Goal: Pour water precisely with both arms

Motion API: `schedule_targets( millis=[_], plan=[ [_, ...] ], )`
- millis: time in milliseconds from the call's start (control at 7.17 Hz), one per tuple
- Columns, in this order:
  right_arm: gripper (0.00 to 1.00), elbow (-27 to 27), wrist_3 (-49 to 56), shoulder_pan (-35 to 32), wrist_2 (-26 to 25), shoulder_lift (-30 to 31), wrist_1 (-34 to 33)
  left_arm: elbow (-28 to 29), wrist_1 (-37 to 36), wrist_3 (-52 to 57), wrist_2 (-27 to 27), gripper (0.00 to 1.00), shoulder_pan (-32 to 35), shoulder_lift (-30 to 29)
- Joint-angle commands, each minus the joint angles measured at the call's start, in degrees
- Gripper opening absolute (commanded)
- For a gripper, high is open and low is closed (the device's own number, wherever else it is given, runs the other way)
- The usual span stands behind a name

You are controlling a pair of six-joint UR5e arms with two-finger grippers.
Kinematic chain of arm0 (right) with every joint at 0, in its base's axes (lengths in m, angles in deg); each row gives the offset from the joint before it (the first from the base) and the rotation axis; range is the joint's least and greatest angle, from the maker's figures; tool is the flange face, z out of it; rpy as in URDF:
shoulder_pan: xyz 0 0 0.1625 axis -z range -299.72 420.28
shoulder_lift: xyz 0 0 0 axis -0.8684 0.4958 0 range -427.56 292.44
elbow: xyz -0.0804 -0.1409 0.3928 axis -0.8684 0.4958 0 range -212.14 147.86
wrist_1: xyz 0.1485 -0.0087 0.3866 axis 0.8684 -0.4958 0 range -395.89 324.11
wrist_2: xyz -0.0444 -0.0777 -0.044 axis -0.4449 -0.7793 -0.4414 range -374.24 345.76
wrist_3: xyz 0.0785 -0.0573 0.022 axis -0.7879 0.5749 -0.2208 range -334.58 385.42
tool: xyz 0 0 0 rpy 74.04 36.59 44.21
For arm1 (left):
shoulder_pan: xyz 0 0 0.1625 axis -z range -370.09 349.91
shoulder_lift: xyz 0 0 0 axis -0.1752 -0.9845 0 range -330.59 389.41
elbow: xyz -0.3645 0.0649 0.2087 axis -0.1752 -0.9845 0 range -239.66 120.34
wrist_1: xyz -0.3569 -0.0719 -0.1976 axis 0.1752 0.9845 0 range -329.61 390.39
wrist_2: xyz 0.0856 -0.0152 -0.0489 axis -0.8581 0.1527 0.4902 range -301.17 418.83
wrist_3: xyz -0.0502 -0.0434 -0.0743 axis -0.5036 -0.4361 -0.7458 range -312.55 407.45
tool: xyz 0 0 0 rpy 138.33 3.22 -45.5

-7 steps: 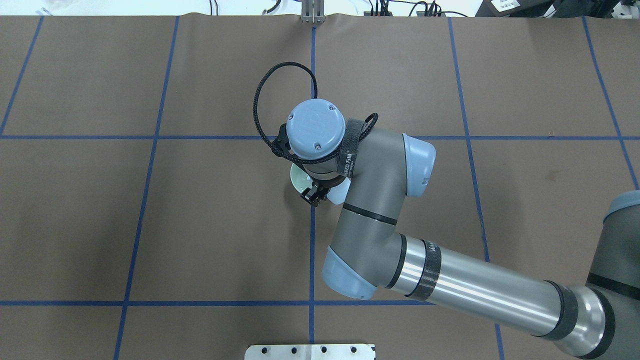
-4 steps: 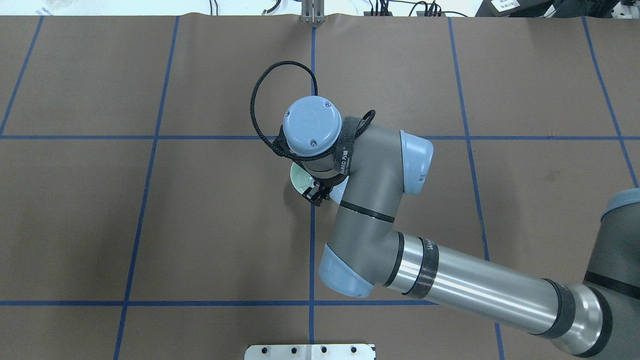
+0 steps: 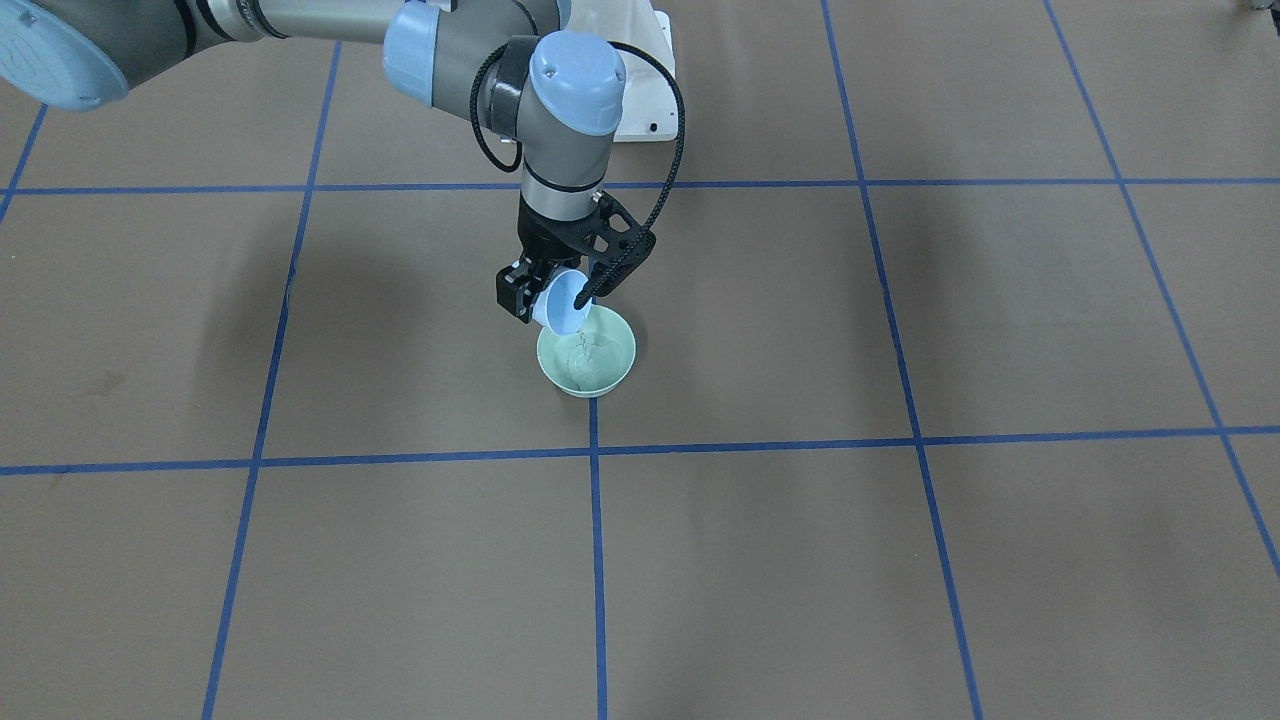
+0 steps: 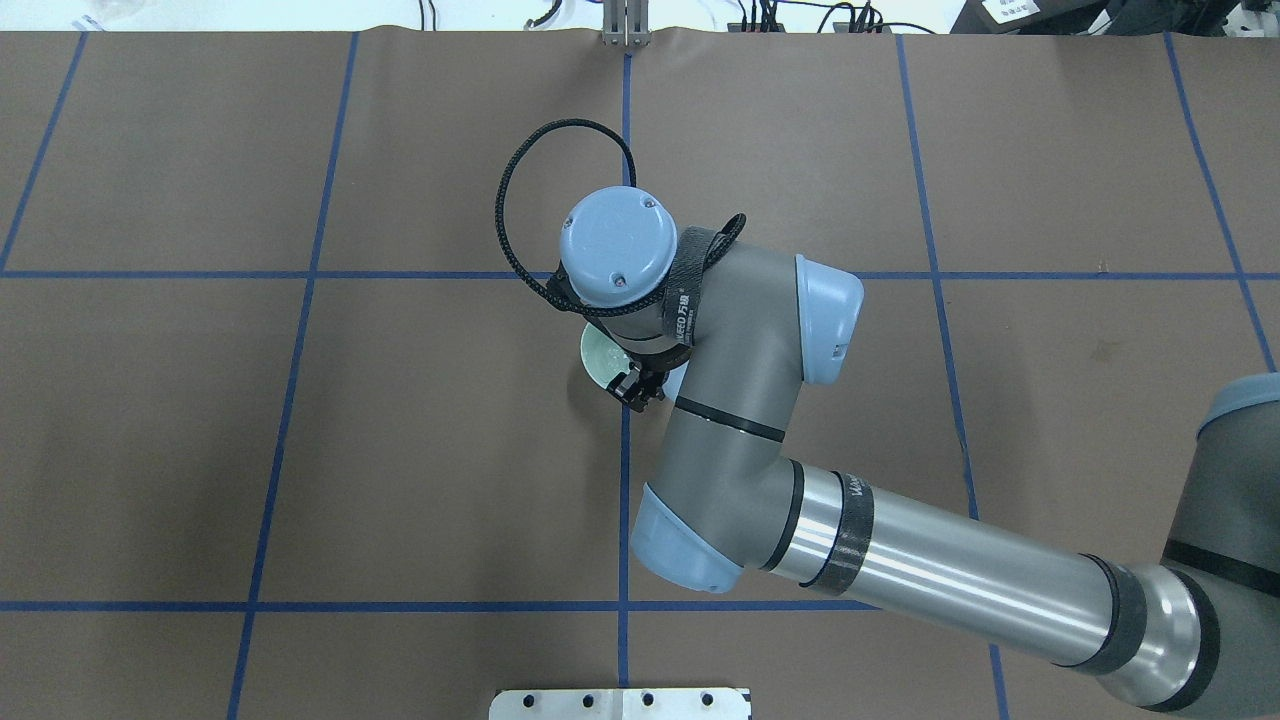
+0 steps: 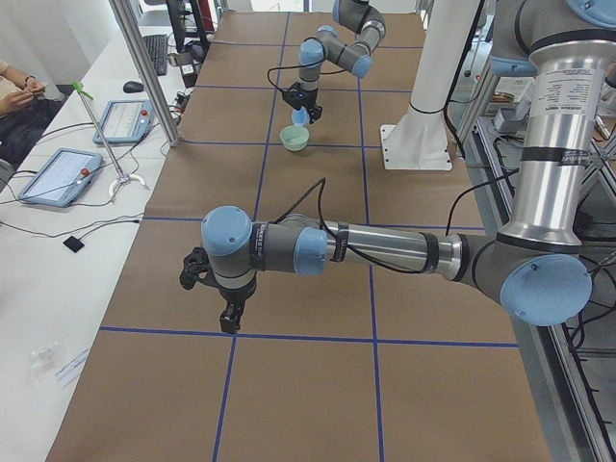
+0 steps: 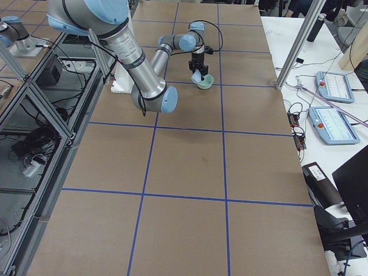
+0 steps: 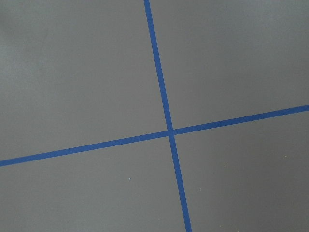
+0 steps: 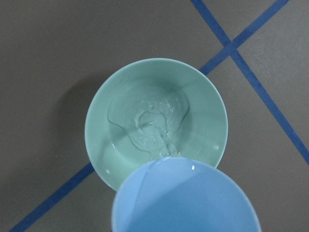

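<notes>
My right gripper (image 3: 558, 298) is shut on a light-blue cup (image 3: 568, 303), tilted with its lip over a pale green bowl (image 3: 612, 375) that stands on a blue tape line. A thin stream of water (image 8: 164, 142) runs from the cup (image 8: 186, 198) into the bowl (image 8: 205, 96), where a shallow rippled pool (image 8: 145, 118) lies. In the overhead view the right wrist hides most of the bowl (image 4: 595, 355). My left gripper (image 5: 231, 316) shows only in the exterior left view, high over bare table, far from the bowl (image 5: 295, 139). I cannot tell whether it is open.
Brown table cover with a blue tape grid (image 7: 169, 131). The white bolted pedestal (image 5: 418, 144) stands behind the bowl. A metal post (image 4: 625, 25) is at the far edge. Tablets and cables (image 6: 330, 121) lie on the side bench.
The right wrist has shifted a little to the left over the bowl, and less of the blue cup shows beside the arm.
</notes>
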Motion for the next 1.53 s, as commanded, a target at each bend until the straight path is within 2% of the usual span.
schedule_targets(
  millis=[0,139,558,837,1116,1394],
  plan=[
    [0.00,0.00,0.00,-0.63,0.42,-0.19,0.16,-0.02,0.00,0.00,0.00,1.00,0.00,0.00],
    [0.00,-0.17,-0.08,-0.80,0.42,-0.01,2.16,-0.10,0.00,-0.09,0.00,1.00,0.00,0.00],
    [0.00,-0.70,-3.84,-2.65,0.42,1.22,13.58,-0.10,-0.09,-0.18,0.00,1.00,0.00,-0.09],
    [0.00,-2.01,-10.60,-4.49,0.42,4.10,24.02,-0.37,0.00,-2.01,0.09,1.00,-0.09,-0.35],
    [0.00,-2.46,-22.08,-6.16,-0.19,5.08,31.33,-0.72,0.09,-3.59,0.18,1.00,-0.17,-0.96],
    [0.00,-4.55,-32.90,-8.71,-2.98,5.96,32.16,-3.61,0.35,-10.77,0.26,1.00,-0.61,-1.23]
  ],
)
